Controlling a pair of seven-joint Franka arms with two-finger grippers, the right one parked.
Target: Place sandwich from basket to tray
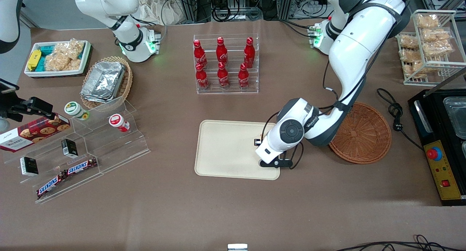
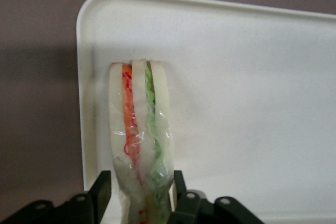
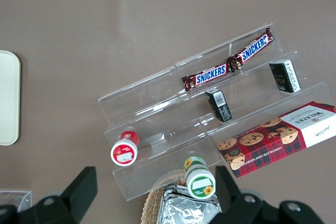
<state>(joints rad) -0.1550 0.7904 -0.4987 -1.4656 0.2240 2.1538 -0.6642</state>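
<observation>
Clear-wrapped sandwich [image 2: 140, 140] is soft, light and slippery; my gripper [image 2: 140, 192] pinches its bread faces gently at one end, over the tray [image 2: 252, 103] corner nearest the basket [image 1: 364, 134].

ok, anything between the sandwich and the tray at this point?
Nothing visible. The gripper holds the sandwich right over the tray, near one corner, and the tray surface around it is bare. The basket sits beside the tray.

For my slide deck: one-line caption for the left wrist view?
Gripper shut on the wrapped sandwich above a corner of the cream tray.
</observation>
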